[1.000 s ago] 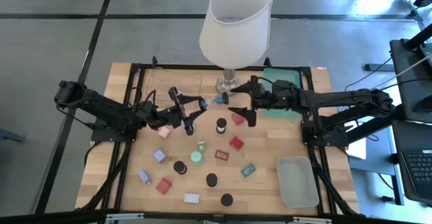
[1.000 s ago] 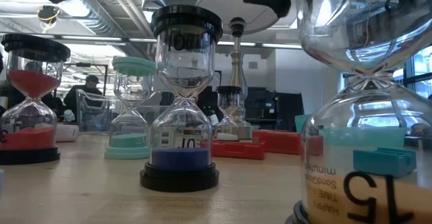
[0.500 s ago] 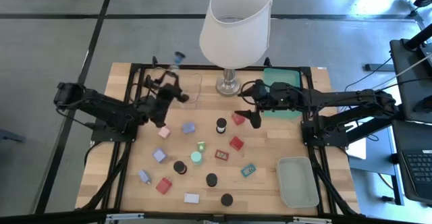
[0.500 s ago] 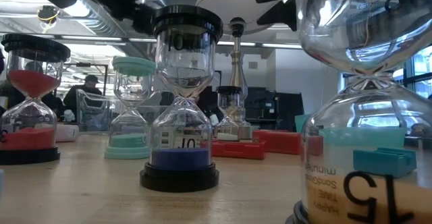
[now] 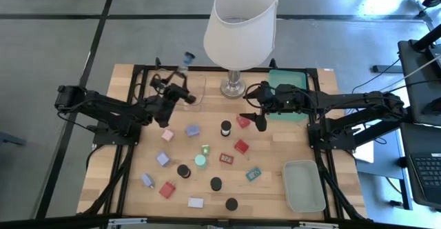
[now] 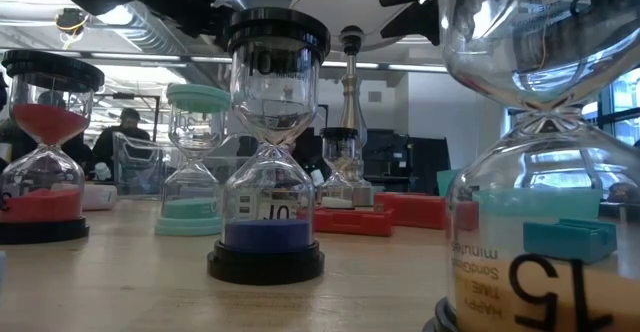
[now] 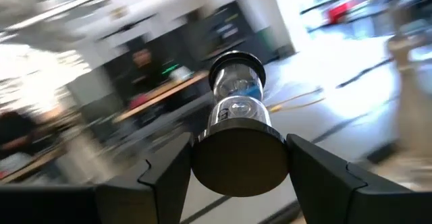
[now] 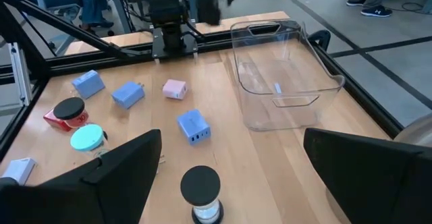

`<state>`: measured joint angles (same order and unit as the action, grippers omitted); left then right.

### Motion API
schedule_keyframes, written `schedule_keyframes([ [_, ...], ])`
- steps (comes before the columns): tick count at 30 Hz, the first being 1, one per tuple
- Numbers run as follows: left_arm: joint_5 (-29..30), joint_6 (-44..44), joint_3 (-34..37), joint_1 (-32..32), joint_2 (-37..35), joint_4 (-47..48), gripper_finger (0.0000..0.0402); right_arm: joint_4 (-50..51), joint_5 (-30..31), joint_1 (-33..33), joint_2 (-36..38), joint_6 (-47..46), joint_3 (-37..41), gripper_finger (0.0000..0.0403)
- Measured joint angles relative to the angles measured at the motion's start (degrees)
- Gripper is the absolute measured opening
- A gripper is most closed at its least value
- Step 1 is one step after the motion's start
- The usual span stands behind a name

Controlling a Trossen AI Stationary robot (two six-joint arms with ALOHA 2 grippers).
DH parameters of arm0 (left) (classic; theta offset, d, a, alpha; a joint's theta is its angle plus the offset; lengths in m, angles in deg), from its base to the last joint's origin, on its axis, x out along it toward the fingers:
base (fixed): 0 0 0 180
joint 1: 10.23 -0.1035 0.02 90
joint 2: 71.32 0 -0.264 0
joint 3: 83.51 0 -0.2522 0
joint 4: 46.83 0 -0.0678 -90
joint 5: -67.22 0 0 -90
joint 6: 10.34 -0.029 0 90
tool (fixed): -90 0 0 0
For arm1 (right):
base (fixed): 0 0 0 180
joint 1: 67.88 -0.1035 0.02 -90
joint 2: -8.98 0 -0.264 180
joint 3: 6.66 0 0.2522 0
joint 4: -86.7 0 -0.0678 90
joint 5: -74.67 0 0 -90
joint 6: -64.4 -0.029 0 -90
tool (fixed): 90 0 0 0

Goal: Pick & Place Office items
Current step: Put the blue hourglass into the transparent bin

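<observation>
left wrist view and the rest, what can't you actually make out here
- Left wrist view: the room behind is blurred; only the hourglass between the left gripper's fingers is clear.
- High view: the hourglass sand colour is too small to tell.
- Low view: the nearest hourglass is cut off by the edge and blocks the table's right side.
- Right wrist view: the right gripper is open, rear parts of the fingers cut off; the clear tray looks empty.

Left gripper raised, jaws clamped; right gripper hovers, jaws spread.
</observation>
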<state>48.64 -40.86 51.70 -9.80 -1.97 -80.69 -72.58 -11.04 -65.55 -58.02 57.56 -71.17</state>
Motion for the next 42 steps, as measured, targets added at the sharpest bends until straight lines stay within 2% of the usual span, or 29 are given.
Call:
schedule_keyframes([
  [8,-28.4,21.8,0.0,-1.4,0.0,13.4,0.0216,0.0,0.0,0.0,0.0,0.0,0.0,0.0366],
  [11,-36.1,27.1,0.0,-1.9,-0.1,18.0,0.0216,0.5,0.0,0.0,0.0,0.0,0.0,0.0365],
  [14,-38.1,30.6,-2.8,-2.9,-1.9,28.4,0.0216,0.9,0.0,0.0,0.0,0.0,0.0,0.0365],
  [17,-40.0,36.0,-11.1,-5.1,-4.0,49.5,0.0216,0.9,0.0,0.0,0.0,0.0,0.0,0.0365],
  [20,-45.0,42.9,-21.2,-8.6,-3.8,72.1,0.0216,0.9,1.1,0.0,0.0,-0.1,0.0,0.0365],
  [22,-48.6,45.9,-27.1,-11.0,-3.2,82.4,0.0216,0.9,1.8,0.0,0.0,-0.1,0.0,0.0365],
  [25,-51.5,48.5,-32.2,-14.6,-2.6,95.1,0.0216,0.9,2.7,0.0,0.0,-0.2,0.0,0.0365],
  [33,-54.9,53.9,-34.1,-26.0,-2.1,115.2,0.0216,0.9,2.8,0.0,0.0,-0.2,0.0,0.0365],
  [37,-55.6,53.6,-34.1,-31.6,-0.2,116.4,0.0216,0.9,2.7,0.0,0.0,0.0,0.0,0.0365],
  [42,-62.8,48.3,-34.1,-37.3,5.1,113.8,0.0216,0.9,2.5,0.0,0.0,0.0,0.0,0.0365],
])
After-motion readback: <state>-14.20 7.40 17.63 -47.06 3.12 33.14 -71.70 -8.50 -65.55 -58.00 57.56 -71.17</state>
